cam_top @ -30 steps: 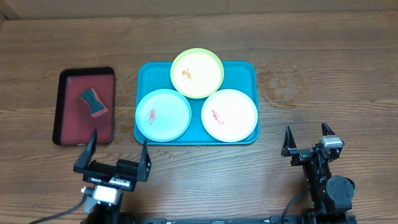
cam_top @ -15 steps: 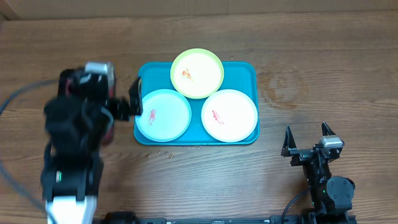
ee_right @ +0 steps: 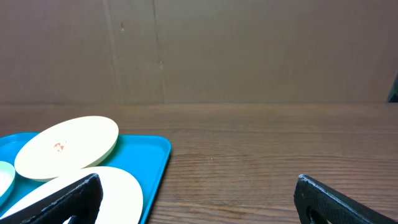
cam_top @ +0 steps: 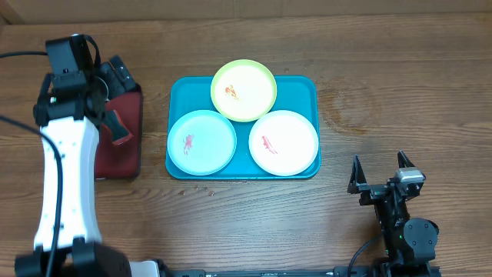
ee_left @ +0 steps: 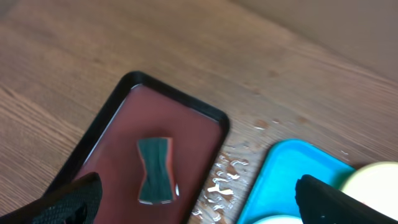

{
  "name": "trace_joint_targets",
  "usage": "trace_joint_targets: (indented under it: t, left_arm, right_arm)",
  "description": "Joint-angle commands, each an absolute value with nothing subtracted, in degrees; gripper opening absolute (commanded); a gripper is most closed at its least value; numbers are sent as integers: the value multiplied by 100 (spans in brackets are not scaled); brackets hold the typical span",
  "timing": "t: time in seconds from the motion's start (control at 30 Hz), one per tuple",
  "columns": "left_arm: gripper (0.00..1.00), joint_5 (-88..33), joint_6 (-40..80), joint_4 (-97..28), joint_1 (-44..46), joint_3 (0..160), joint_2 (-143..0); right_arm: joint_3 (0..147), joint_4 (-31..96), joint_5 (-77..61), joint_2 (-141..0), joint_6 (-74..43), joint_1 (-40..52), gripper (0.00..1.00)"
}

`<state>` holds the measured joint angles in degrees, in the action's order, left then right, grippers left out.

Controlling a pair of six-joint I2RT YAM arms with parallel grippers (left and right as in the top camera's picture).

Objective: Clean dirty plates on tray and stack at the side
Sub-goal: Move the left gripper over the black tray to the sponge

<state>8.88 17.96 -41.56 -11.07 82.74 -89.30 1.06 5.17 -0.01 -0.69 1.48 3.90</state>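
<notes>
Take the turquoise tray (cam_top: 302,89) on the wooden table (cam_top: 400,85) as your landmark. Well to its left, your left arm (cam_top: 65,177) stretches away from the near edge of the table. The left gripper (ee_left: 202,210) hangs above the dark red tray (cam_top: 127,158), which lies just left of the turquoise tray without touching it. In the left wrist view its fingertips (ee_left: 71,200) are spread wide with nothing between them. An hourglass-shaped sponge (ee_left: 155,169) lies flat on the dark red tray, green face up, clear of the gripper. On the strip of table between that tray and the turquoise tray's left rim you can see a scatter of water drops (ee_left: 222,177). All three plates are on the turquoise tray. The pale blue plate (cam_top: 202,142) fills its near-left corner and has a red smear left of its centre. The yellow-green plate (cam_top: 244,91) sits at the middle of the far side, jutting over the far rim. Its far edge rests on that rim, so it looks tilted in the right wrist view, and it has a reddish smear too. The white plate (cam_top: 283,143) fills the near-right corner, with a red smear near its middle. Your right gripper (cam_top: 378,163) sits off the tray's near-right corner and well apart from it. Its fingers are wide apart, it holds nothing, and it points toward the far side of the table.
</notes>
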Motion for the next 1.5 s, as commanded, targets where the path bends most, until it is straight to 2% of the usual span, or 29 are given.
trace_joint_targets:
  t: [0.0,0.3,0.33,0.37,0.43,0.53,0.6,0.7,1.0,1.07,1.1,1.13,1.2,1.27,1.3,1.33,1.37,1.4,1.43,1.47]
  left_arm:
    - [100,1048,2045,-4051,-1291,8379,-9424]
    - [100,1046,2418,-3852,-1855,8379,-10680]
    - [96,1041,2502,-3854,-1896,8379,-10790]
    - [86,1039,2624,-3852,-1931,8379,-10899]
    - [80,1031,2834,-3828,-1966,8379,-11144]
    - [88,770,2836,-3736,-1968,8379,-11456]
    - [88,582,2832,-3669,-1966,8379,-11625]
    - [81,384,2832,-3524,-1946,8379,-11799]
    - [79,357,2443,-3422,-1933,8374,-12243]
    - [67,384,2324,-3422,-1935,8374,-12300]
    - [52,432,2263,-3426,-1940,8374,-12304]
    - [31,499,2255,-3428,-1940,8374,-12309]
    - [4,572,2222,-3428,-1940,8374,-12309]
    - [4,576,2224,-3457,-1940,8374,-12307]
    - [4,572,2226,-3498,-1940,8374,-12309]
    - [11,572,2226,-3555,-1940,8374,-12307]
    - [41,558,2226,-3634,-1940,8374,-12307]
    - [94,502,2226,-3732,-1940,8374,-12309]
    - [100,421,2226,-3879,-1938,8374,-12309]
    - [100,301,2226,-4049,-1938,8374,-12307]
  right_arm:
    - [47,480,-5,-19,156,427,100]
    - [47,480,-8,-19,156,427,100]
    - [47,480,-5,-19,156,427,100]
    - [47,480,-5,-19,156,427,100]
    - [47,480,-5,-19,156,427,100]
    - [47,480,-8,-16,156,427,100]
    - [47,480,-5,-19,156,427,100]
    - [47,480,-8,-19,156,427,100]
    - [47,480,-8,-19,156,427,100]
    - [47,480,-8,-19,156,427,100]
    - [47,480,-8,-19,156,427,100]
    - [47,480,-5,-19,156,427,100]
    - [47,480,-8,-19,156,427,100]
    - [47,480,-5,-19,156,427,100]
    - [47,480,-5,-19,156,427,100]
    - [47,480,-8,-19,156,427,100]
    - [47,480,-5,-19,156,427,100]
    - [47,480,-5,-19,156,427,100]
    - [47,480,-8,-16,156,427,100]
    - [47,480,-8,-19,156,427,100]
